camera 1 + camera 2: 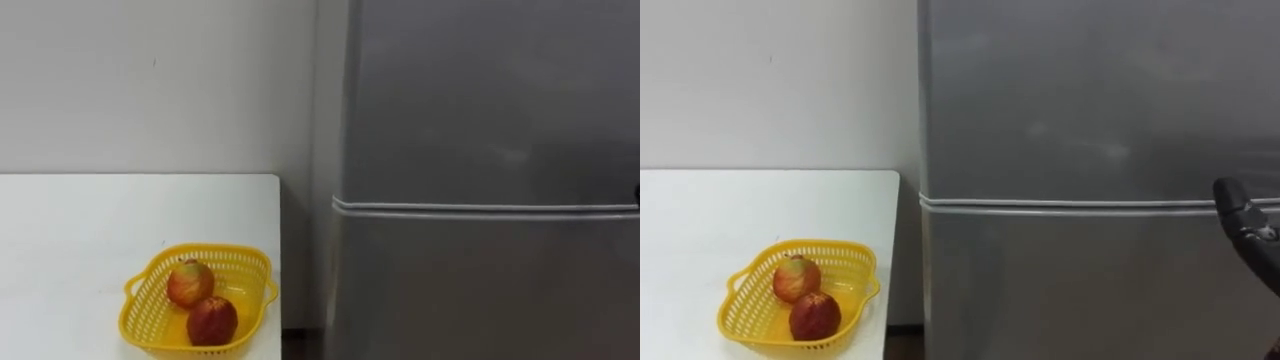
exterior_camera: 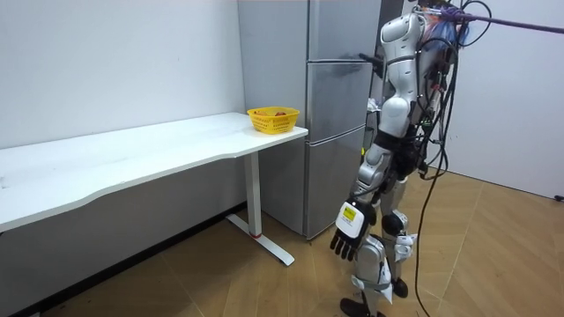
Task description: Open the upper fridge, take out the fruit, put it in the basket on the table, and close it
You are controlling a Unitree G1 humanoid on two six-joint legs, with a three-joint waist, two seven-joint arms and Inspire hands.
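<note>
A grey three-door fridge (image 1: 490,100) stands shut right in front of me, the seam (image 1: 480,208) between its upper and middle doors at mid height. My right hand (image 1: 1238,208) shows dark at the right edge of the right eye view, level with that seam and close to the door's right side. In the room view the same arm reaches out to the fridge (image 2: 335,35) at chest height. My left hand (image 2: 345,238) hangs by my thigh with relaxed fingers and holds nothing. I stand upright facing the fridge.
A white table (image 1: 100,230) stands left of the fridge against the wall. On its near right corner sits a yellow plastic basket (image 1: 150,285) with two red apples (image 1: 190,283) in it. A narrow gap separates table and fridge.
</note>
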